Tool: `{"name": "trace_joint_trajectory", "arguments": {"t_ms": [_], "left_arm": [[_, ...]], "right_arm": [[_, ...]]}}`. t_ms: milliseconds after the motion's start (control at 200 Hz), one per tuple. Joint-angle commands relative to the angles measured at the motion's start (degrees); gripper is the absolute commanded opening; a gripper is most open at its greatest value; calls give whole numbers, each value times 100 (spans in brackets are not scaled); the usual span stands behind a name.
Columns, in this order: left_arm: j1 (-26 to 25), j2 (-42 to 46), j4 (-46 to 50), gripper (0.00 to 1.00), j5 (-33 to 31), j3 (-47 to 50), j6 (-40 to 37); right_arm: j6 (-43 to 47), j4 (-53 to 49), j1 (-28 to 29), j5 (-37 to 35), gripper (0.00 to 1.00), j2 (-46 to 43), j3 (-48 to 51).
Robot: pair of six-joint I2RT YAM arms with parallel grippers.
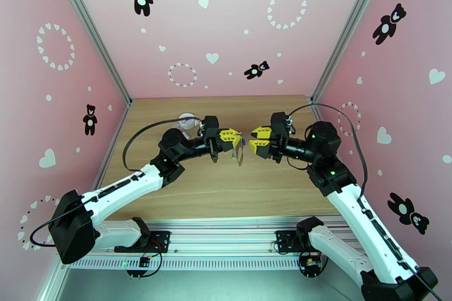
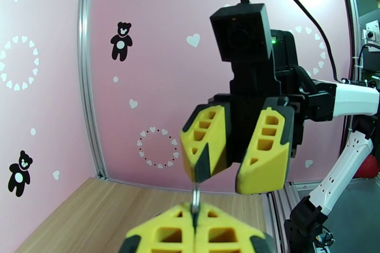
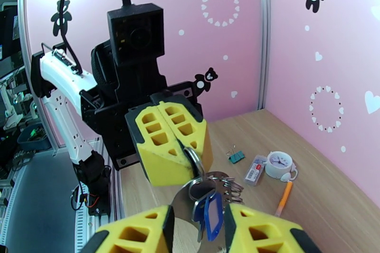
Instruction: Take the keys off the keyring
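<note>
The two grippers met tip to tip over the middle of the table point(image 1: 186, 189). The left gripper point(image 3: 179, 148) had its jaws pressed fully together, pinching the top of the keyring point(image 3: 192, 156), which hung from its tips toward 6 o'clock. The keys point(image 3: 203, 201) dangled in a bunch below the ring. One carried a blue tag point(image 3: 214, 211), and small chain links point(image 3: 231, 188) spread out at 3 o'clock of the bunch.

The right gripper point(image 2: 230, 180) had its jaws partly apart and clamped on nothing. In its wrist view the keys hung in the gap between its two fingers; whether either finger touched them could not be told. From above, the keyring showed as a small loop at 5 o'clock of the left gripper's tips, between the two grippers.

In the right wrist view, toward 3 o'clock of the keys, four things lay on the wood, well apart from both grippers: a teal item point(image 3: 236, 155), a red-and-white tag point(image 3: 255, 169), a white disc point(image 3: 278, 163) and an orange pen point(image 3: 284, 198).
</note>
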State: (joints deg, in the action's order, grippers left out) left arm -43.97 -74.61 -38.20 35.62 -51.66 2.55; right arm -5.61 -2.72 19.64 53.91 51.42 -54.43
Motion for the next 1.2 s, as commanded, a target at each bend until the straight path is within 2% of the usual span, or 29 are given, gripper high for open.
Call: {"name": "trace_joint_trajectory", "arguments": {"t_ms": [0, 320, 676, 1196], "left_arm": [[2, -91, -217, 0, 185, -298, 125], [-77, -175, -220, 0, 331, -406, 71], [-93, -107, -65, 0, 458, -487, 0], [-197, -219, -208, 0, 490, -547, 35]], "right_arm": [[272, -79, -25, 247, 34, 45, -241], [736, -651, -27, 401, 32, 276, -730], [1069, -1284, -26, 586, 23, 470, -1134], [1000, -1134, -19, 674, 18, 624, -1266]]}}
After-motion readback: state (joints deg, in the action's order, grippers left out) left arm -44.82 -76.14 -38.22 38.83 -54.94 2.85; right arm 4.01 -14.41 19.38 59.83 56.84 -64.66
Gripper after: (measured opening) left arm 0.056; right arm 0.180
